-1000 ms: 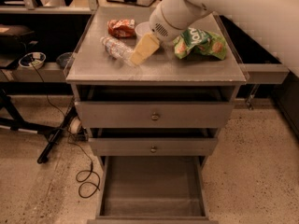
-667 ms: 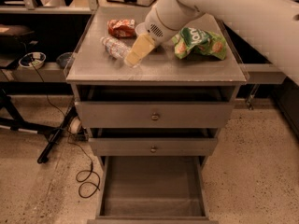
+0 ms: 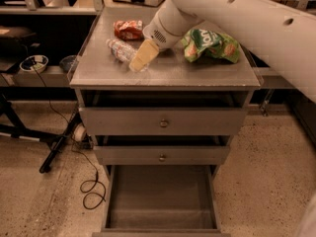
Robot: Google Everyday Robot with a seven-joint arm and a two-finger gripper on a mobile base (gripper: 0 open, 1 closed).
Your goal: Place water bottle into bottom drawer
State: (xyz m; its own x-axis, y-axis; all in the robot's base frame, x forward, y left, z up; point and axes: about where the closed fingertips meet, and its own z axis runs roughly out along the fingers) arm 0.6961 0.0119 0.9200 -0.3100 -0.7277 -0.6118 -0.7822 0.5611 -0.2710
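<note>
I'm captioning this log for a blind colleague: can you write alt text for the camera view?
A white robot arm reaches in from the upper right, its gripper at one end of a water bottle lying on a grey cabinet top, near a red snack packet and a green bag. Below, the bottom drawer stands open and empty.

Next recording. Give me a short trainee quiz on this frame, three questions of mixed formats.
1. True or false: the bottom drawer is pulled open.
2. The gripper is low over the left half of the cabinet top. What lies nearest it? A) water bottle B) red snack packet C) green chip bag
3. Short answer: how many snack bags share the cabinet top with the water bottle?
Key: 1 true; 2 A; 3 two.
</note>
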